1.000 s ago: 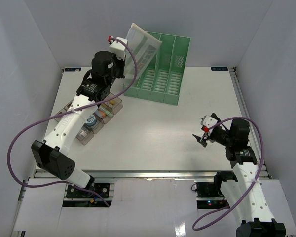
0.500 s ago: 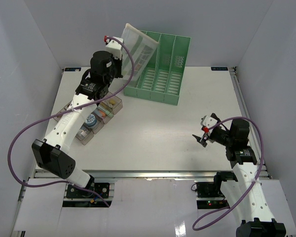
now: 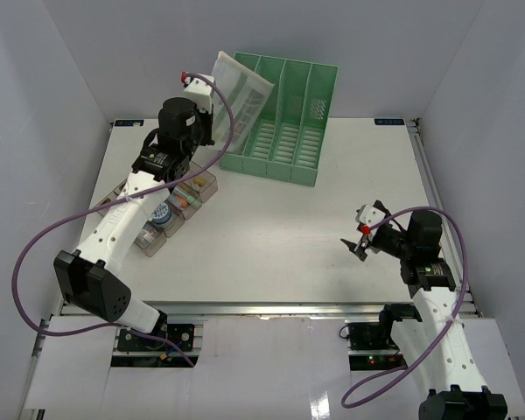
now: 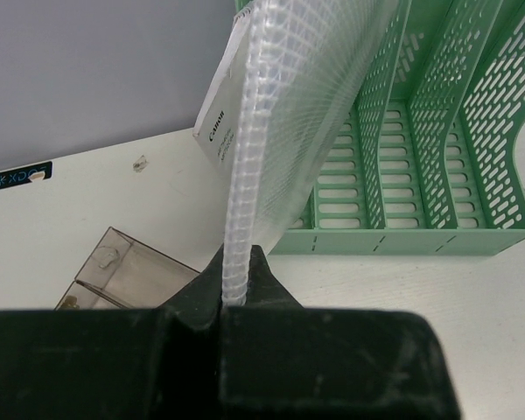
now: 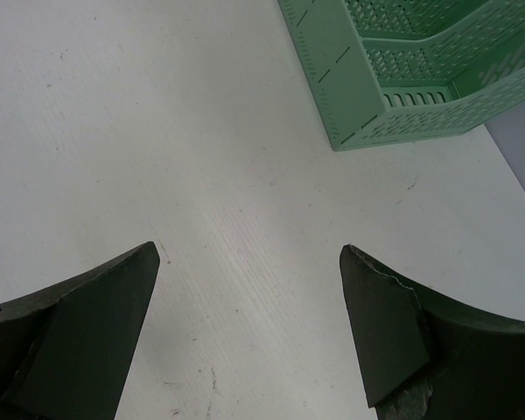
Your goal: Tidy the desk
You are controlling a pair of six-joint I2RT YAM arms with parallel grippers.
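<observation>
The white desk (image 3: pixel 271 236) fills the top view. My left gripper (image 3: pixel 212 118) is shut on the lower edge of a clear mesh document pouch (image 3: pixel 241 92) with papers inside. It holds the pouch raised and tilted at the left end of the green file rack (image 3: pixel 289 122), upper part over the leftmost slot. In the left wrist view the pouch (image 4: pixel 280 114) rises edge-on from my gripper (image 4: pixel 236 293), with the rack (image 4: pixel 420 166) right behind it. My right gripper (image 3: pixel 359 243) hangs open and empty above bare desk (image 5: pixel 201 131) at the right.
A clear compartment box (image 3: pixel 162 214) with small items sits on the left part of the desk under my left arm; it also shows in the left wrist view (image 4: pixel 122 271). The rack's corner (image 5: pixel 394 79) shows ahead of my right gripper. A metal rail (image 3: pixel 271 308) runs along the front edge.
My left gripper has carried the pouch a little left and down, tilting it more upright beside the rack's left slot. The right arm has not moved.
</observation>
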